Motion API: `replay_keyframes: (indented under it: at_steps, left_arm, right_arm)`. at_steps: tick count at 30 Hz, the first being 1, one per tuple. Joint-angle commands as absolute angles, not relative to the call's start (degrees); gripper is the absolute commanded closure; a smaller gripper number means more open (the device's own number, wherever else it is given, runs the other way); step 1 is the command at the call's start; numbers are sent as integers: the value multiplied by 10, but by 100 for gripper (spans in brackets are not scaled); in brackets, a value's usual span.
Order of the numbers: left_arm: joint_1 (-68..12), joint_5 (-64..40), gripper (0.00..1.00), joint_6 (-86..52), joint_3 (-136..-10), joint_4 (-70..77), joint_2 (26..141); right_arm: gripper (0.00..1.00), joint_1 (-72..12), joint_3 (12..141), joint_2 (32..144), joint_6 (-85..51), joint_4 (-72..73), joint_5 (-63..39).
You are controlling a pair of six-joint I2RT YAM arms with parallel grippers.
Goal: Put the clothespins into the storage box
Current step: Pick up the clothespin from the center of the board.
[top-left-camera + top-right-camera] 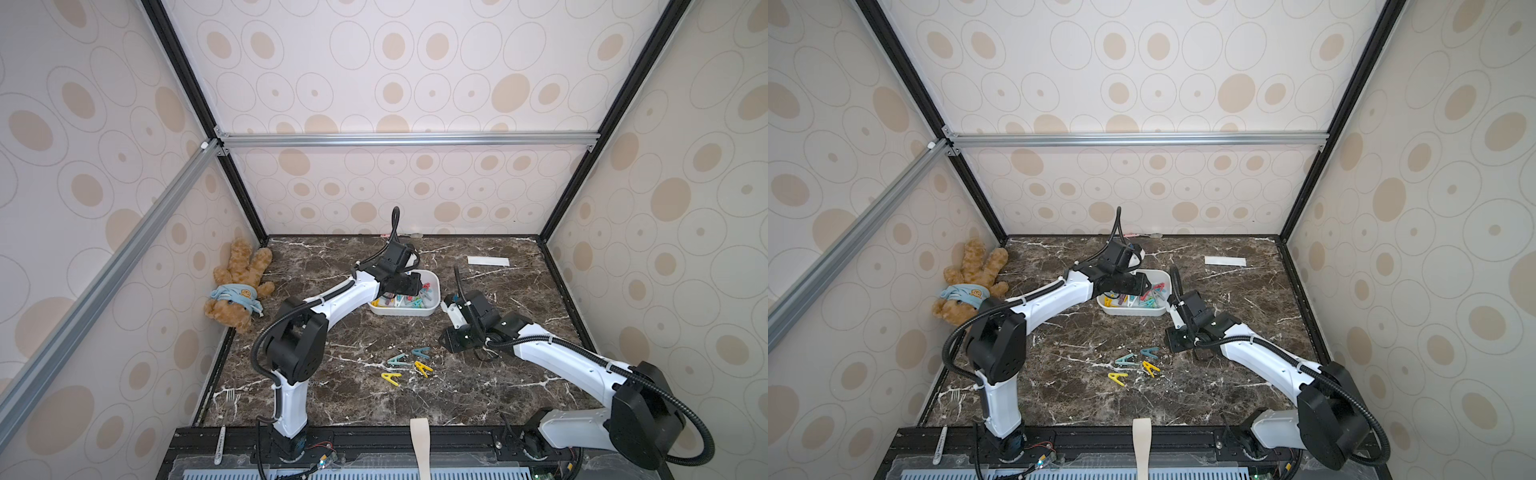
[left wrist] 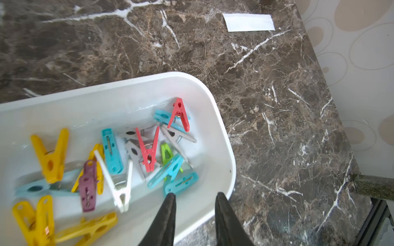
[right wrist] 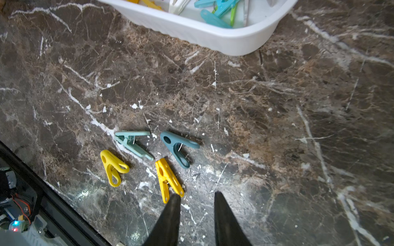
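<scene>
**Storage box and clothespins.** The storage box [image 1: 403, 311], a shallow white tub with rounded corners, sits on the dark marbled surface [image 1: 478, 395] toward its far middle. It shows in both top views [image 1: 1133, 312]. Inside it lies a loose heap of clothespins [image 2: 149, 149] in yellow, teal, red, grey, white, green and purple, overlapping one another on the box floor.

Four more lie outside the box on the surface, nearer the robot and well apart from the tub. A pale teal clothespin [image 3: 132, 143] and a dark teal clothespin [image 3: 179, 148] lie side by side. A yellow clothespin [image 3: 113, 168] and a second yellow clothespin [image 3: 168, 179] lie just beside them on the robot's side.

**Arms.** The left fingers [image 2: 166, 219] hang over one end of the box, close to its rim. They stand apart with nothing between them. The right fingers [image 3: 168, 219] hover above the bare surface beside the loose group, also apart and empty. One tip lines up with the end of the second yellow clothespin; it does not touch it.

**Surroundings.**
- A white paper strip [image 1: 488, 261] lies flat near the far right corner.
- A brown teddy bear [image 1: 239, 286] rests against the left wall.
- A fork [image 1: 230, 401] lies near the front left edge.
</scene>
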State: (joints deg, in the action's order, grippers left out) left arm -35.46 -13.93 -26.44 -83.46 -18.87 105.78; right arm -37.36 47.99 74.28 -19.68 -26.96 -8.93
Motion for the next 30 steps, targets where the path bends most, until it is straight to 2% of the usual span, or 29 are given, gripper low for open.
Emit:
replay_keyframes:
  at_steps: [1, 7, 14, 30]
  left_arm:
    - [-357, -109, 66, -264, -749, -155, 979]
    - [-356, -95, 64, -295, -601, -123, 857]
    - [-348, -65, 61, -308, -518, -124, 781]
    - [-327, -82, 59, -316, -475, -98, 769]
  right_arm:
    - [69, -416, 473, 721, -209, -308, -76]
    - [65, -494, 442, 732, -269, -289, -66]
    - [63, -525, 453, 816, -283, -242, -82]
    - [68, -525, 478, 895, -256, -233, -66]
